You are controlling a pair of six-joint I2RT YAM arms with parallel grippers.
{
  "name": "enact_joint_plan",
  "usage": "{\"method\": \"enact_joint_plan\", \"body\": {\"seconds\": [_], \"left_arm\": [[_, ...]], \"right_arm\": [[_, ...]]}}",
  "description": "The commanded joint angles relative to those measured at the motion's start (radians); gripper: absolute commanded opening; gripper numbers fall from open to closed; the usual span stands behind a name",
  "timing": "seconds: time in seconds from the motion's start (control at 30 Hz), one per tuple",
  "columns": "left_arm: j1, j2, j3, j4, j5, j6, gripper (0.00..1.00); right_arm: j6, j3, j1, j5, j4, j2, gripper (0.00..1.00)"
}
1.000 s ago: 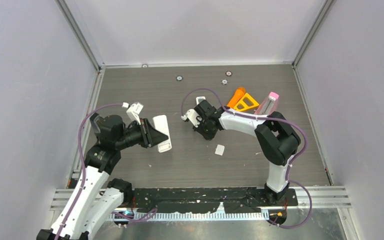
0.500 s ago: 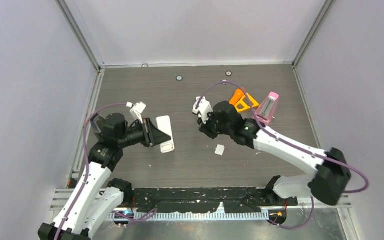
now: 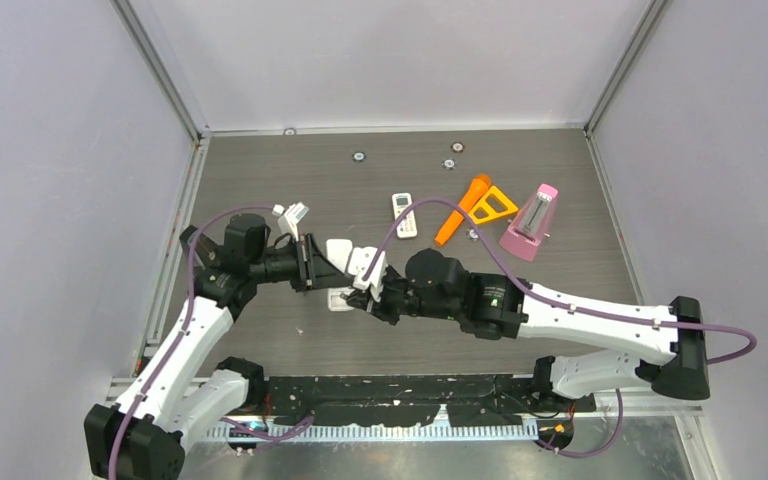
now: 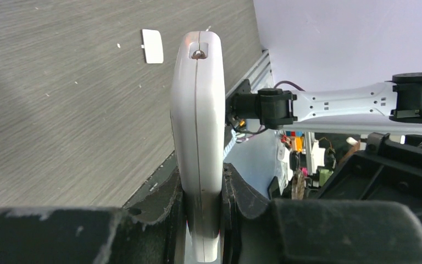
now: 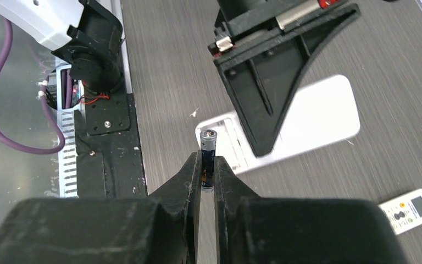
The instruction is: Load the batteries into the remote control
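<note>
Item one: battery (image 5: 208, 159). Dark cell with a silvery cap, standing lengthwise in the right tool (image 5: 207, 177). The tool is narrowed right down onto it, its two black fingers (image 5: 185, 184) pressing the lower half from either side, the capped end poking out past the tips. The cap points at the compartment (image 5: 228, 142) of the remote; from where I stand I cannot tell whether it touches the rim.

Item two: remote (image 3: 338, 252). White, long, slim. The left tool (image 3: 310, 266) is clamped on it across its thickness, so the wrist view shows it edge-on with the seam running up the middle. Its back faces the right tool, and the compartment at the near end lies open. The remote is lifted off the tabletop.

Item three: both arms meet at centre-left of the tabletop, the right one stretched far across from its base.

Item four: white flat piece (image 4: 153, 46), small and rectangular, lying loose on the tabletop beyond the remote's tip.

Item five: small remote (image 3: 404, 214), white with buttons, lying flat further back.

Item six: orange marker (image 3: 463, 208), orange triangle (image 3: 493, 207) and pink metronome (image 3: 530, 222), grouped at the far right, well apart from both tools.
</note>
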Motion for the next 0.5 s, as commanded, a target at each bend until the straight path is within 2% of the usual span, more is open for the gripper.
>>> {"method": "enact_joint_plan", "body": {"seconds": [0.0,0.47], "left_arm": [[0.005,-0.007,0.039,-0.005,0.091,-0.016,0.00],[0.005,-0.004,0.043,-0.016,0.160,0.015,0.00]], "right_arm": [[-0.010,0.065,0.045,0.061,0.040,0.060,0.11],[-0.070,0.105,0.073,0.097,0.030,0.145,0.11]]}}
